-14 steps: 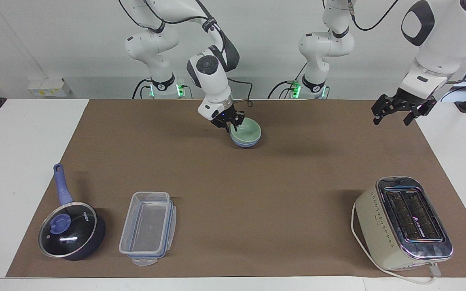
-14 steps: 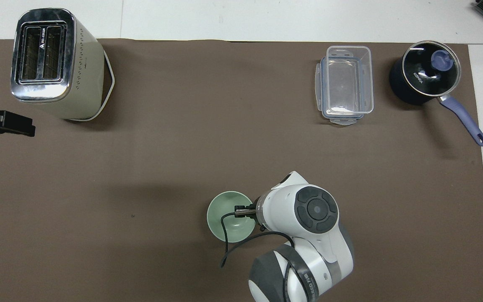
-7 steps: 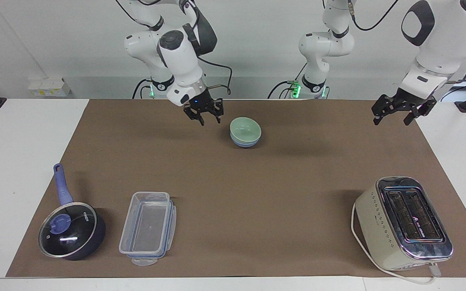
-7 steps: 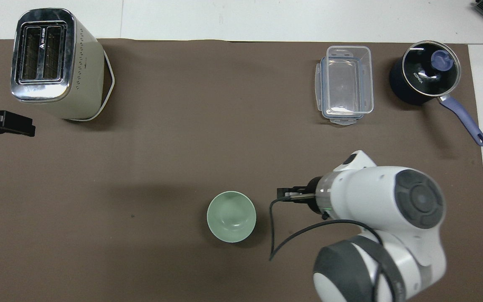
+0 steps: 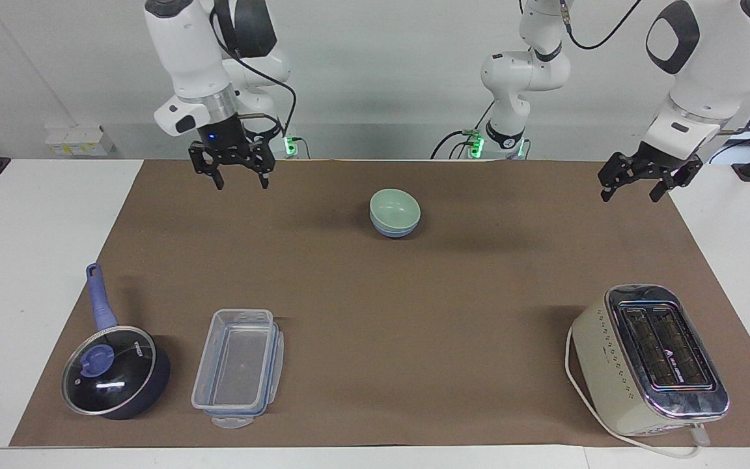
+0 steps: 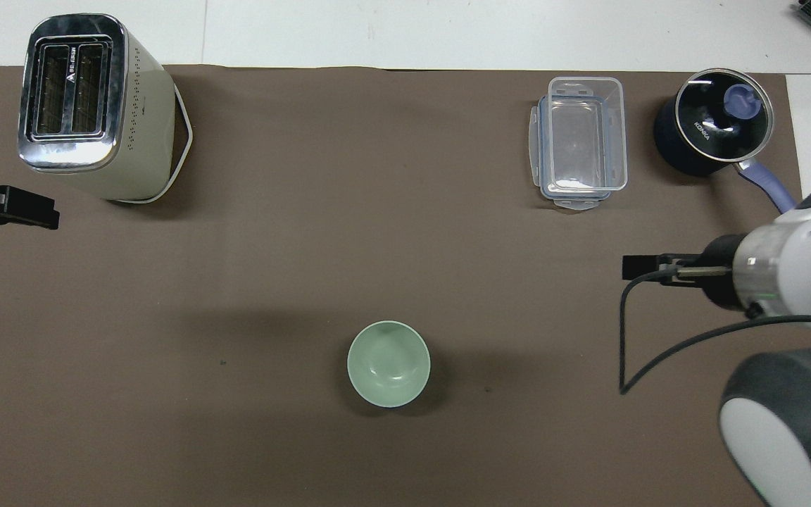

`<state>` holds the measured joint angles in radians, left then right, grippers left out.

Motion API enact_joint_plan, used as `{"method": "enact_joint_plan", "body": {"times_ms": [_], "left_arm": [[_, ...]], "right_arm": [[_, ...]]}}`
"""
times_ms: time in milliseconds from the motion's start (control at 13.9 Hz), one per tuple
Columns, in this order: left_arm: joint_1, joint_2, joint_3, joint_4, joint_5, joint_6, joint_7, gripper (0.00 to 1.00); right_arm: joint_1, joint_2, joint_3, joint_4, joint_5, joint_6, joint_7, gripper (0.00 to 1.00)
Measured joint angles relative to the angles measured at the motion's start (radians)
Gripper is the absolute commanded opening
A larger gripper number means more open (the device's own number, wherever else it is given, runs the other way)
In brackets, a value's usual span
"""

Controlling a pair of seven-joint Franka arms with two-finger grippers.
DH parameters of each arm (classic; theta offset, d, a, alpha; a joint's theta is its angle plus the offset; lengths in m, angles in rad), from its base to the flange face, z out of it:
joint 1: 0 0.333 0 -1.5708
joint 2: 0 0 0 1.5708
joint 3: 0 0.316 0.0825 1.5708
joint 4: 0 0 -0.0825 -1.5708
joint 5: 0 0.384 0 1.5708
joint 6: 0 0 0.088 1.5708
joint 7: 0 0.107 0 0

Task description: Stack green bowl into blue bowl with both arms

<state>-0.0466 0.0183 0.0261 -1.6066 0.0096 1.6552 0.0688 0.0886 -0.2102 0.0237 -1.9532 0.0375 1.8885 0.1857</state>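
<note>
A: On the brown mat (image 5: 414, 306), at the middle of the edge nearest the robots, the green bowl (image 5: 395, 206) sits nested inside the blue bowl (image 5: 393, 228). Only a band of blue shows under the green rim.

B: Which way does it face?

A: Mouth straight up, level. Being round, it has no long axis to speak of. From overhead only the green bowl shows.

B: And the grippers?

A: The right gripper (image 5: 232, 174) hangs in the air over the mat at about nine o'clock from the bowls in the facing view, fingers spread apart, nothing between them. The left gripper (image 5: 635, 182) waits raised over the mat's edge at three o'clock, fingers also apart and empty.

B: Anything else?

A: A toaster (image 5: 648, 358) toward the left arm's end; a clear plastic box (image 5: 238, 366) and a lidded saucepan (image 5: 114, 371) side by side toward the right arm's end, all farther from the robots than the bowls.
</note>
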Motion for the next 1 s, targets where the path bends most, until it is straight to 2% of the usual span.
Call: {"method": "enact_joint_plan", "body": {"times_ms": [359, 717, 1004], "left_arm": [[0.000, 0.000, 0.000, 0.000, 0.000, 0.000, 0.000, 1.00], [0.000, 0.000, 0.000, 0.000, 0.000, 0.000, 0.000, 1.00], [0.000, 0.000, 0.000, 0.000, 0.000, 0.000, 0.000, 1.00]], "right_arm": [[-0.061, 0.119, 0.000, 0.301, -0.051, -0.206, -0.004, 1.00], [-0.075, 0.205, 0.000, 0.449, -0.064, -0.315, -0.004, 1.00], [-0.084, 0.231, -0.001, 0.489, -0.063, -0.351, -0.004, 1.00]]}}
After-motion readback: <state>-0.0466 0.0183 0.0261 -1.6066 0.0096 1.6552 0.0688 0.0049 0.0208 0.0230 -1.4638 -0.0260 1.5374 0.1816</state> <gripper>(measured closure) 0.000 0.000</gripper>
